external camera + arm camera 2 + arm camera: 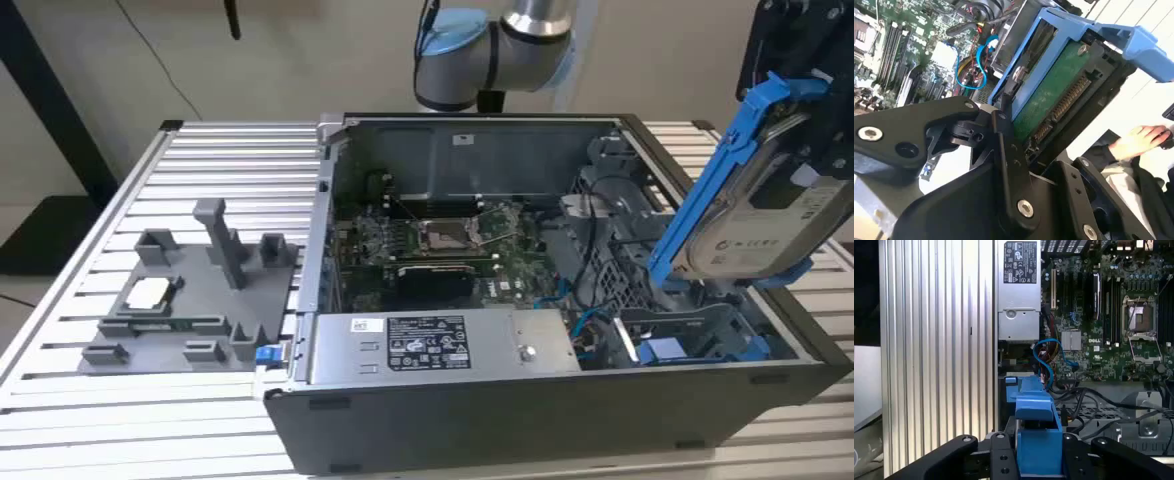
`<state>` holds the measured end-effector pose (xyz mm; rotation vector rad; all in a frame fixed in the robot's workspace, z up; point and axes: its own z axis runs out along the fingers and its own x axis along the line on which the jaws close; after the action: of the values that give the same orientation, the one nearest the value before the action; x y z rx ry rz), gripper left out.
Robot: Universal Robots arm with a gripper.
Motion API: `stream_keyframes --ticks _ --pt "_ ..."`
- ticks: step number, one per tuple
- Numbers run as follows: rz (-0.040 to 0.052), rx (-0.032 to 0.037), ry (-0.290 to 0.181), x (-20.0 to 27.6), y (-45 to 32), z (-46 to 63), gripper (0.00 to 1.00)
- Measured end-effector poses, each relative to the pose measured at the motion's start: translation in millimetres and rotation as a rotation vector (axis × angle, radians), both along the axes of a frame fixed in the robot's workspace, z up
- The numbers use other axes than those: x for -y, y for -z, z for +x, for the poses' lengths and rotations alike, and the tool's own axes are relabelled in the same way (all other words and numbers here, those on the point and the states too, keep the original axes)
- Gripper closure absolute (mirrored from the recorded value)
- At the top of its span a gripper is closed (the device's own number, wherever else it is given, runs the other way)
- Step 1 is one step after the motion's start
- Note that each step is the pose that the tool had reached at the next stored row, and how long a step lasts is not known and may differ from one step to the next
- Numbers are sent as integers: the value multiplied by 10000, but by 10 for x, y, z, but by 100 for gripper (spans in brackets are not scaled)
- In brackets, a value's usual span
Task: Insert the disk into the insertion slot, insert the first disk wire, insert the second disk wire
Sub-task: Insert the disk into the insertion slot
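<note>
The gripper [790, 50] is clenched on the disk [767, 215], its black fingers [1004, 150] pressing the bright blue carrier frame [707, 180] from both sides. In the exterior view the disk hangs tilted, label side out, above the end of the open computer case [534, 420] on the exterior view's right. It is in the air over the insertion slot [694, 335] and not in it. The slot, with blue rails, lies low in that corner, beside the silver power supply box [441, 342]. The second wrist view shows the disk's green circuit board [1054, 95] and its connector row. A blue cable [1046, 357] loops near the motherboard [1104, 315]. A grey fixture [187, 290] sits on the slatted table [227, 150], and a person's hand [1144, 137] is off to one side.
</note>
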<state>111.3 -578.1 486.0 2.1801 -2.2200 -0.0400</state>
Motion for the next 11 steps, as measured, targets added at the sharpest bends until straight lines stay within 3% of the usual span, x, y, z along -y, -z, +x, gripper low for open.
stream_keyframes --ticks 11 --pt "0 0 0 0 5 0 67"
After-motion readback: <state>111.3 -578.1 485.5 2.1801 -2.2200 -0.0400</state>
